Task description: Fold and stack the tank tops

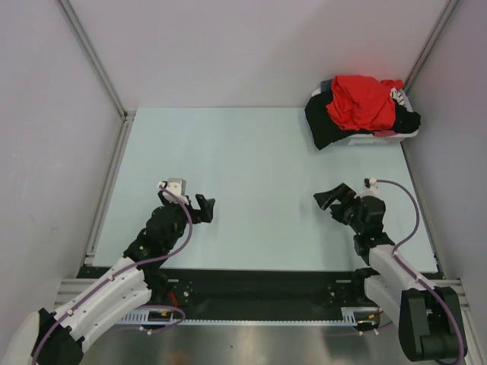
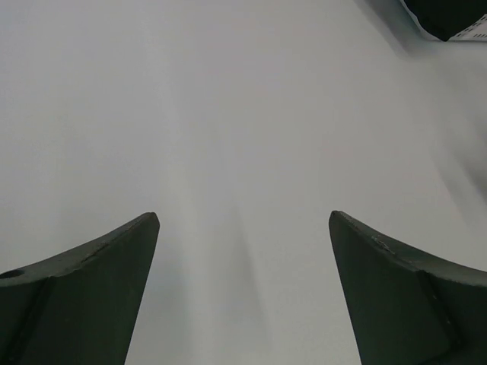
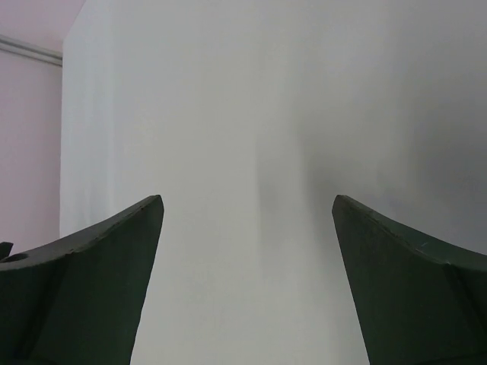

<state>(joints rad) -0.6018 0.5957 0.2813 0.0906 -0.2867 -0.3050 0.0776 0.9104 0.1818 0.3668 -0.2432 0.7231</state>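
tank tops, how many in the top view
2. The red tank top sits atop the heap in the white basket, far right corner; the black tank top lies under it, spilling over the left side. More may be hidden.

Tank tops [image 1: 359,105] in a heap on the basket [image 1: 377,140] at the table's [image 1: 251,167] far right corner

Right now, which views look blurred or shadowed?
Top external: even light, sharp; the red tank top is vivid. Left wrist: the near fingers look soft, the table featureless. Right wrist: a grey shadow darkens the table's right side.
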